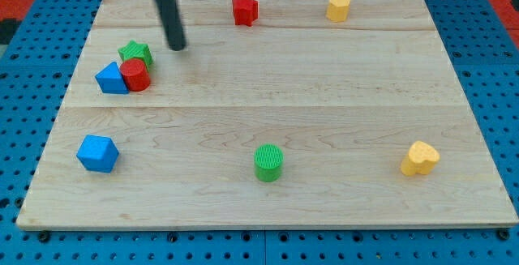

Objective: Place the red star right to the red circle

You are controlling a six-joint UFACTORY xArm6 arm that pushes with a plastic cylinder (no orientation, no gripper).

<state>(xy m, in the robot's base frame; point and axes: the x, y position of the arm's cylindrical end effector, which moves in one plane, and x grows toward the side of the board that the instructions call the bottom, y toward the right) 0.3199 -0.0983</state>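
camera view: only one angle, wooden board [324, 95] on a blue pegboard.
tip: my tip [178, 48] sits on the board at upper left, just up and to the view's right of the green star [136, 53], near it but apart. No jaws on this rig, just a bare rod, nothing held, touching no block.
red star: red star [245, 10] near the board's top edge, a bit left of centre, well apart from the tip and to the tip's upper right.
red circle: red circle [135, 75] at the left, packed in a cluster, touching the blue block [112, 79] on its left and the green star above it.
target spot: bare wood just right of the red circle, below the tip.
others: yellow block [339, 7] top right, blue cube [98, 153] lower left, green cylinder [268, 163] bottom centre, yellow heart [420, 159] lower right. All well off the likely path.
progress: looks unstarted, star far from the circle.
next: my guess, tip must get round to the star's far upper-right side and push it down-left.
risk 1: tip is close to the cluster; a stray move left would nudge the green star and shift the circle, moving the goal.
risk 2: star points make off-centre pushes spin it and slide off the rod.
risk 3: overshoot rams the star into the circle or green star.
risk 4: star is near the top edge, so little room behind it.
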